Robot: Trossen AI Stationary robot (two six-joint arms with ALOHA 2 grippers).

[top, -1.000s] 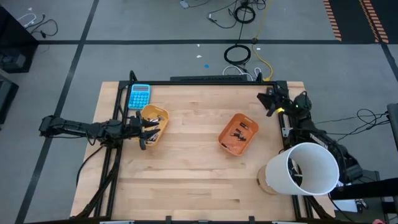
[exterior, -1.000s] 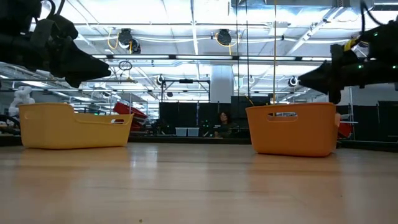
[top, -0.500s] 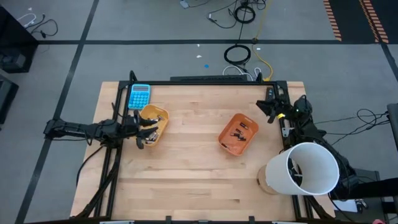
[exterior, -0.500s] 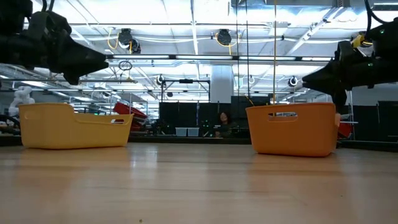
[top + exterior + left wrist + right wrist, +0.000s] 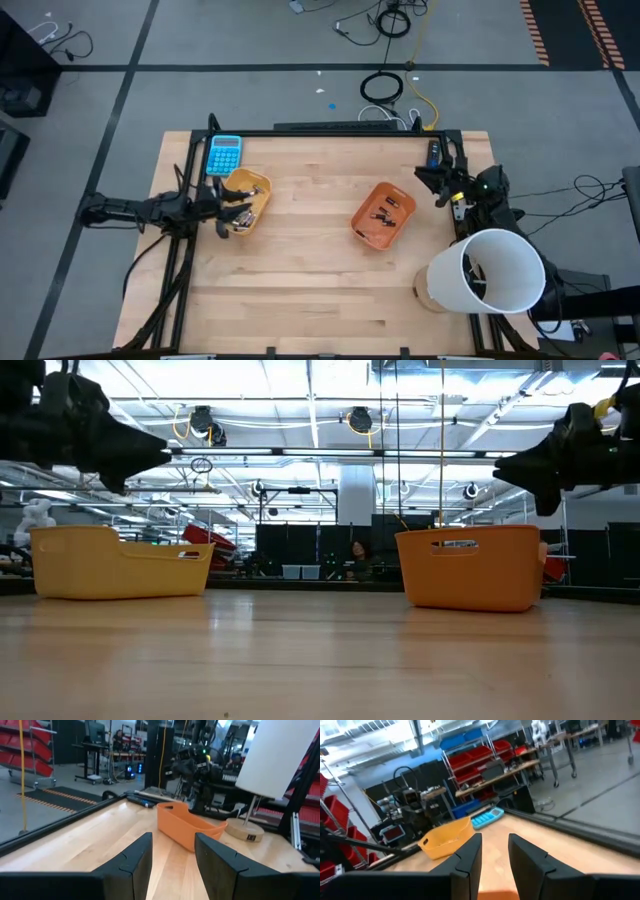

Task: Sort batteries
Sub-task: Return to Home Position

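Fingers [image 5: 131, 865] of the left gripper [image 5: 172, 839] stand parted and empty. The gripper is raised above the yellow bin [image 5: 254, 190], which sits well to the left of the orange bin [image 5: 383, 214] on the wooden table [image 5: 300, 290]. The right gripper [image 5: 432, 178], its fingers [image 5: 530, 862] likewise spread around nothing, hangs just off the orange bin's right side. In the low view it rides higher than that bin's rim.

A white lamp [image 5: 487, 270] on a round wooden base stands near the orange bin, to its right and toward the table's front corner. Small dark batteries [image 5: 384, 211] lie loose on the orange bin's floor. The batteries the yellow bin holds are only partly hidden beneath the left gripper in the high view.

A blue calculator [image 5: 224, 154] lies well to the orange bin's left, at the table's rear corner just behind the yellow bin. Coiled cables [image 5: 381, 87] rest on the grey floor behind the table, straight back from the orange bin.

Farther off than the orange bin, racks of red storage crates [image 5: 27, 750] line the workshop. A person [image 5: 358, 550] shows in the low view, far behind the gap between the orange bin and the yellow one.
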